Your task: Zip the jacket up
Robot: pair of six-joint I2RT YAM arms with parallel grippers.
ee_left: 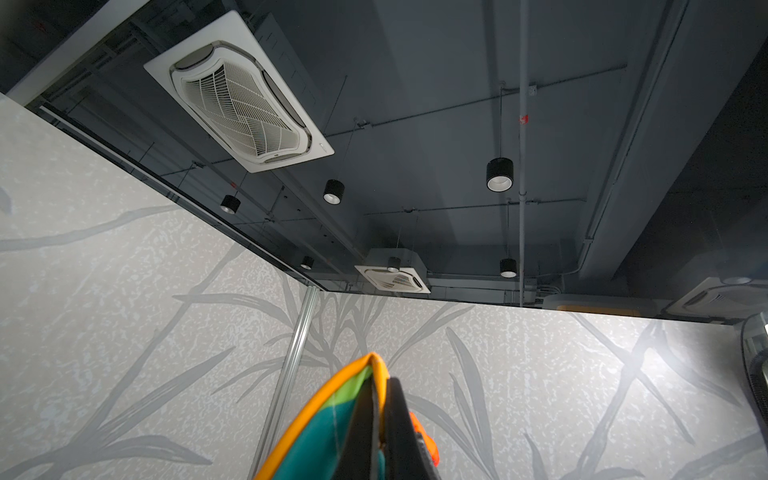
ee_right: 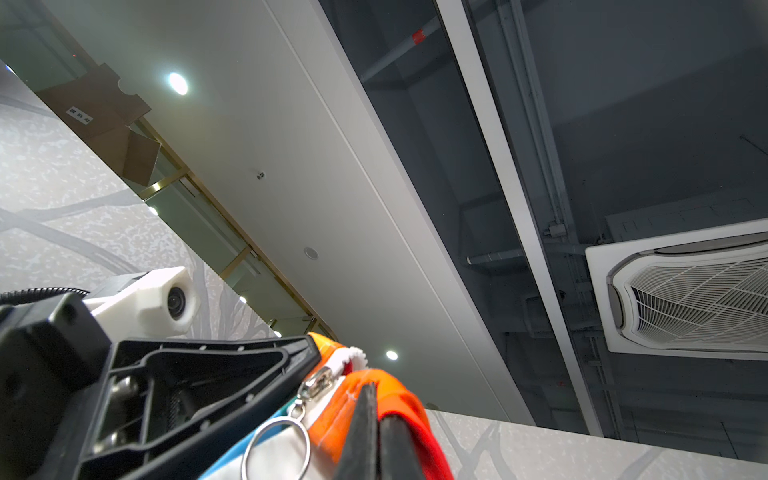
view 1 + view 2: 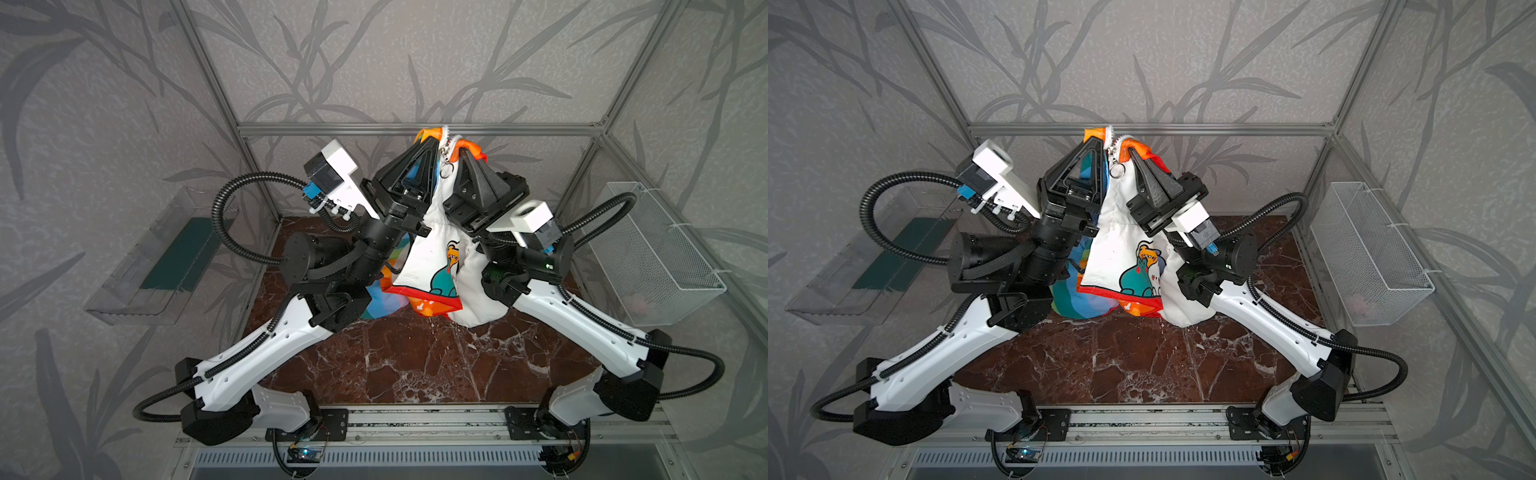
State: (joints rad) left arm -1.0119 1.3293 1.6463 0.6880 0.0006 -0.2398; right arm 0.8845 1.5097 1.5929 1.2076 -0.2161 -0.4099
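both arms up high, jacket (image 3: 432, 249) hanging between them, lower part hanging free above the marble table (image 3: 415, 365)

- left gripper (image 3: 435, 143): pressed together on the orange-trimmed top edge, one side of the zip (image 3: 446, 135). The wrist view agrees, fingers (image 1: 365, 432) clamped on orange/teal fabric
- right gripper (image 3: 461, 153): pinching the orange/red edge on the other side, same story from its wrist cam

key geometry: zipper slider (image 2: 318, 382) sits at the top edge, in the gap between the two sets of fingertips, w/ the ring pull (image 3: 446, 170) dangling just under it. The zip's long axis runs roughly vertical, from the grippers down toward the table. The ring is just beside both grippers, neither clearly nearer (maybe a hair closer to the left one in a top view, not calling it)

both are busy w/ fabric, so IMO whichever arm goes for the ring has to drop its edge first while the other holds tension

can't tell how much of the zip below the slider is meshed, arms + folds hide it

risk: releasing one edge lets the jacket sag and the ring swing off target
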